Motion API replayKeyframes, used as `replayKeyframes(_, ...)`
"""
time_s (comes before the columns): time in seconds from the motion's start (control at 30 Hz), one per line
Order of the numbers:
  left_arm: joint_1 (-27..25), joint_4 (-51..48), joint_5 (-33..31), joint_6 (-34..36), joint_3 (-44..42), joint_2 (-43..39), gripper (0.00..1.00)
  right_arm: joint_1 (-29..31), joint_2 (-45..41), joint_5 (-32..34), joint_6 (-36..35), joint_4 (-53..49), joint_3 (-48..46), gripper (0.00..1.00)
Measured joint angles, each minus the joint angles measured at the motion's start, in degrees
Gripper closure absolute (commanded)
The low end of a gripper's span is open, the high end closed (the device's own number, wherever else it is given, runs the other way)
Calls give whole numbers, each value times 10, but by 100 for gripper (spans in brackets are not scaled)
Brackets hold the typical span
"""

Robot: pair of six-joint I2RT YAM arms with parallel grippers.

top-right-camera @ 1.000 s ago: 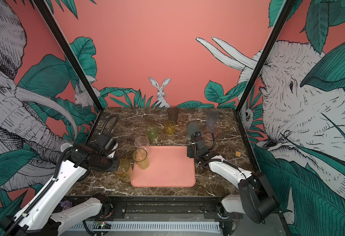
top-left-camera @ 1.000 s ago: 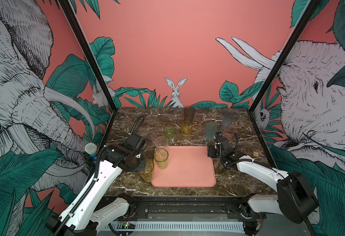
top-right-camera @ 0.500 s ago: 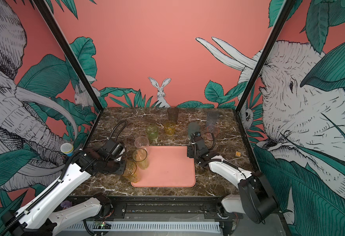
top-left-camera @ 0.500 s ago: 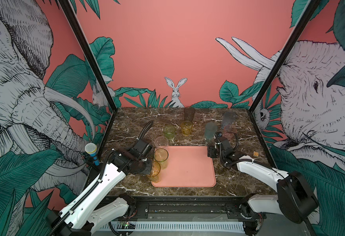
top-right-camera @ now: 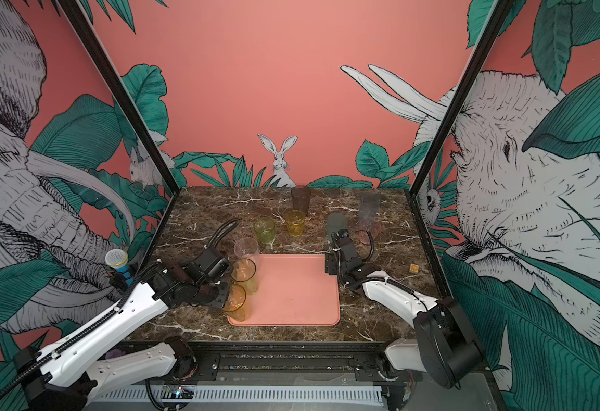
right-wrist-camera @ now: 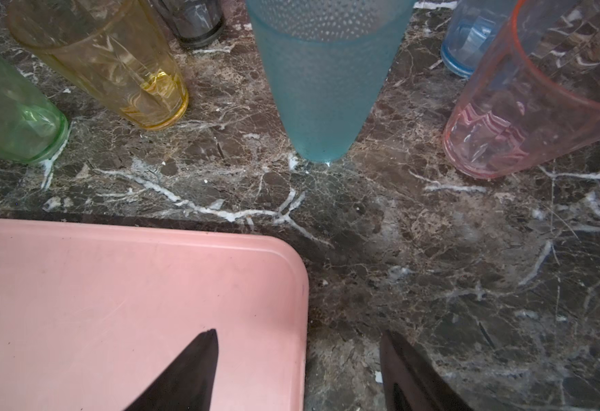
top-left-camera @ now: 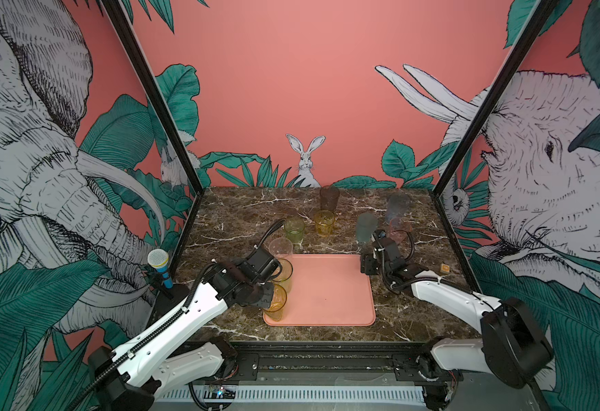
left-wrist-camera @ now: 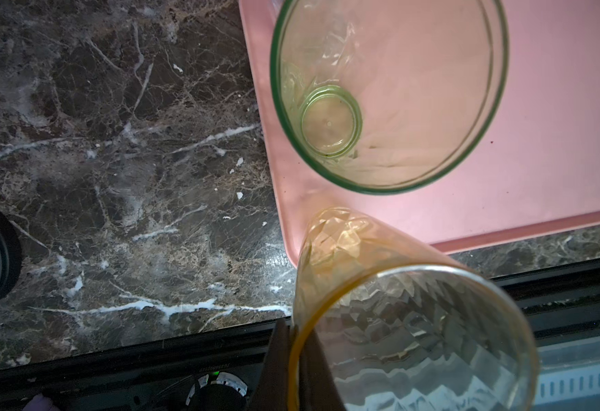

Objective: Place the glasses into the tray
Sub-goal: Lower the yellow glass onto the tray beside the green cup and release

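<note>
Currently, left tool grips rim of tall amber translucent tumbler at near-left corner of salmon-pink rectangular tray; right tool gapes empty, straddling its far-right corner.

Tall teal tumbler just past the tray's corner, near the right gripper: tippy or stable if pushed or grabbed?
Probably tippy: the teal tumbler is tall and tapers to a narrow base, so a push up high would likely topple it, not slide it. Its dimpled frosted wall should resist slipping in a grip. It looks like thin translucent plastic, so likely light.
</note>
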Motion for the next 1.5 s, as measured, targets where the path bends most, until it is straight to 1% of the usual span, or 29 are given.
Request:
replayKeyframes(0.27, -23, 23, -9, -14, -5, 21, 100, 0, 0, 0, 0, 0, 0, 26)
replayKeyframes(0.73, -34, 40, -17, -26, -13, 45, 100, 0, 0, 0, 0, 0, 0, 26)
replayKeyframes(0.87, -35, 39, -24, -34, -13, 49, 95, 0, 0, 0, 0, 0, 0, 26)
replayKeyframes(1.33, -35, 28, -43, -44, -11, 59, 69, 0, 0, 0, 0, 0, 0, 26)
replayKeyframes(1.5, -35, 19, -48, -37, 11, 56, 64, 0, 0, 0, 0, 0, 0, 26)
